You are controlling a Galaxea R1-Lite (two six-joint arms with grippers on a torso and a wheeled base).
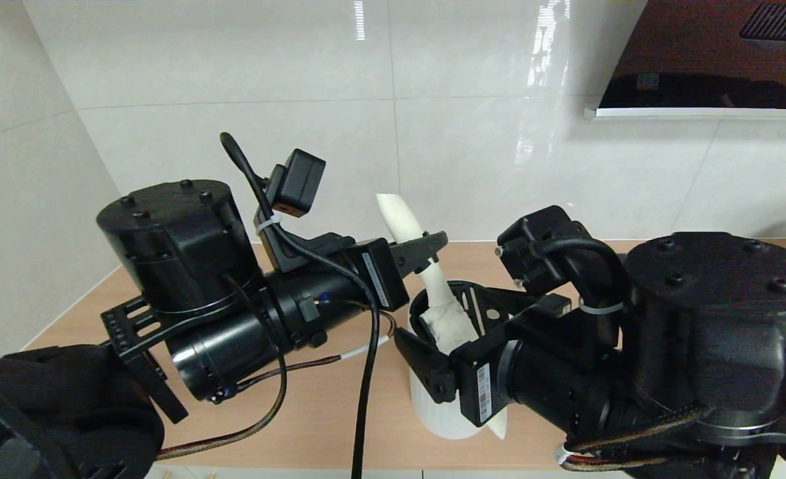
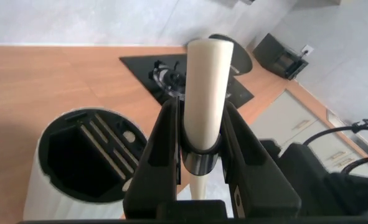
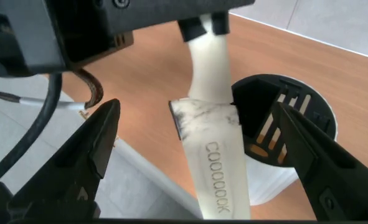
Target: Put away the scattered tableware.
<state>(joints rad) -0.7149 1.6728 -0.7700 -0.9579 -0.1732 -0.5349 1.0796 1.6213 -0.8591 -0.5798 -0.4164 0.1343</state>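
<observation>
Left gripper (image 2: 202,134) has its jaws closed tight on the knife (image 2: 205,87), clamped around the middle of the cream handle. The handle points up and the blade hangs down, which I judge suits dropping it point-first into a slot. The knife is held in the air just beside the white holder (image 1: 433,412), which stands on the wooden tabletop (image 1: 340,399). The blade seems to pass the rim on the outside, not yet in the black insert. Right gripper (image 3: 202,146) has its jaws spread wide, one either side of the blade and touching nothing — probably it has just handed the knife to the left gripper, though that is a guess. Nothing yet sits in the holder's slots. Around: gas hob (image 2: 171,74) set in the tabletop farther along, dark range hood (image 1: 705,60) on the tiled wall. In the way: the holder's near rim and the right gripper's own jaws close around the blade — little room to swing.
</observation>
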